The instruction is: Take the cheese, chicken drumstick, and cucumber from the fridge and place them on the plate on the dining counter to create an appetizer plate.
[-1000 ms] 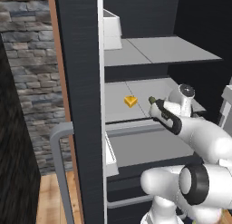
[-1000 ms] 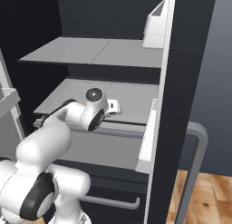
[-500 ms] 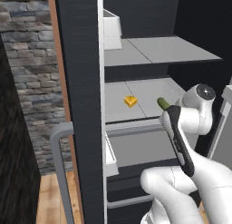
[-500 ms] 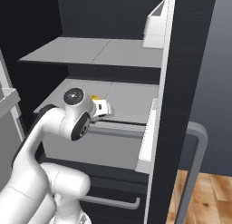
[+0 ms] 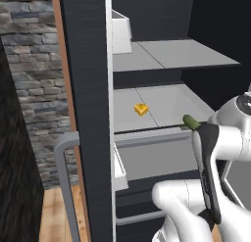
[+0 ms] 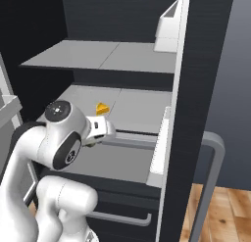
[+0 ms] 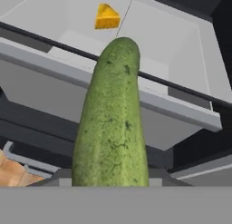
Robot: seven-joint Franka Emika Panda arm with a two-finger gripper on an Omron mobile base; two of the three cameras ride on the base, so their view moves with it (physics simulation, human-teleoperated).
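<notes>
A dark green cucumber [image 7: 113, 119] stands up from the bottom of the hand view, with my gripper [image 5: 196, 128] shut on its lower end. Its tip [image 5: 190, 120] pokes out of the hand just in front of the fridge's middle shelf [image 5: 162, 101]. The yellow-orange cheese [image 5: 141, 109] wedge lies on that shelf, further in and to the left of the cucumber; it appears again as the cheese [image 6: 102, 108] and the cheese [image 7: 107, 17]. The fridge [image 6: 196, 89] stands open. The fingers are hidden behind the cucumber and the arm.
A white bin [image 5: 120, 33] sits on the inside of the open door. Below the middle shelf is a grey drawer [image 5: 152, 157]. The open door's edge [image 5: 88, 89] and its grey handle [image 5: 63, 182] stand close on the left, beside a stone wall [image 5: 29, 64].
My arm has drawn back out of the fridge, bringing the cucumber from over the middle shelf to its front edge. The cheese has stayed where it was.
</notes>
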